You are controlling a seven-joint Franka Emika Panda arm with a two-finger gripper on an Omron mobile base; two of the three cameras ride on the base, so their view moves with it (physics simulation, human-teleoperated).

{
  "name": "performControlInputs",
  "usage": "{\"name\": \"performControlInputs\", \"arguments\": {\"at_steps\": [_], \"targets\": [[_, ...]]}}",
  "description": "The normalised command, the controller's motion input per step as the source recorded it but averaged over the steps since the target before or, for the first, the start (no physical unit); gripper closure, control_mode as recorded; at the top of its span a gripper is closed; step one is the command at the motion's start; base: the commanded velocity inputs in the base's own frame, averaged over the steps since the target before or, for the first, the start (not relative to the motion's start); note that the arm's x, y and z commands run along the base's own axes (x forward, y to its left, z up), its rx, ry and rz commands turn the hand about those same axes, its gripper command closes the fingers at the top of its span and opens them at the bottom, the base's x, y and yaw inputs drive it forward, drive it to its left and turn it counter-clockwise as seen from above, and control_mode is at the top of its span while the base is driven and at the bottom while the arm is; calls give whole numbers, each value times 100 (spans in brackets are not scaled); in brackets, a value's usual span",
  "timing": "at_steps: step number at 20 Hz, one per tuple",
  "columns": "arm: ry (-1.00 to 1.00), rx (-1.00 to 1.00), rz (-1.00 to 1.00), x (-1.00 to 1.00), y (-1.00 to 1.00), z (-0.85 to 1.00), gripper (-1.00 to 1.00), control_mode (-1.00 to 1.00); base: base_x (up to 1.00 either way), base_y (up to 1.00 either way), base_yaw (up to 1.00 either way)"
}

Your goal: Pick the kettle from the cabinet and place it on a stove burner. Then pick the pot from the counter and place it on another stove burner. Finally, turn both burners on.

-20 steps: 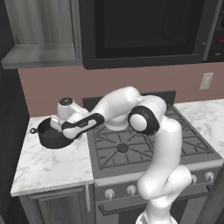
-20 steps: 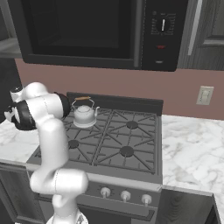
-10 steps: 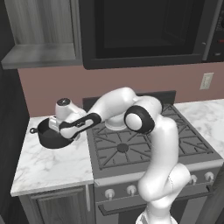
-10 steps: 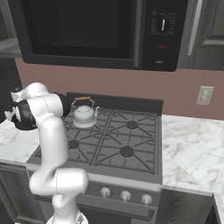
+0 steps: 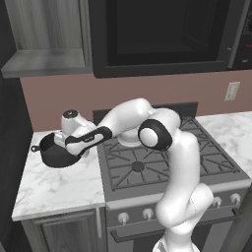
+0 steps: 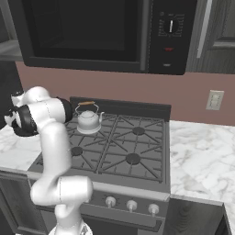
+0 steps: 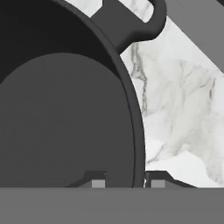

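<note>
You see the pot (image 5: 55, 150) standing on the counter (image 5: 64, 187), left of the stove, with its dark round body near the back wall. The arm reaches over to it from the right, and the gripper (image 5: 74, 149) sits low at the pot's right side, at the rim nearest to the range.

In the hand view the pot (image 7: 61, 109) takes up the left part, and one loop handle (image 7: 144, 19) shows at the top against the white marble (image 7: 183, 109). The two fingertips (image 7: 98, 181) stand on either side of the pot wall: one inside the pot, the other outside over the counter. The jaws are still apart around this rim, so the gripper looks open at the pot's wall. The pot's base still rests on the marble as far as you can see.

The kettle (image 6: 88, 118) already stands on the rear left burner (image 6: 90, 129) of the stove, upright, well apart from the gripper.
</note>
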Motion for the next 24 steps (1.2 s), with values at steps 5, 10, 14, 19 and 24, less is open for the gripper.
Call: {"name": "performControlInputs", "arguments": {"at_steps": [5,10,14,19,24], "targets": [[0,0,0,-20,0,-3,100,-100,0,0,0],[-7,0,0,-32,-4,0,100,-100,0,0,0],[-3,0,-2,-22,-14,2,100,-100,0,0,0],[-1,0,-2,-23,-24,12,100,-100,0,0,0],[-1,0,-1,-28,-30,26,100,-100,0,0,0]]}}
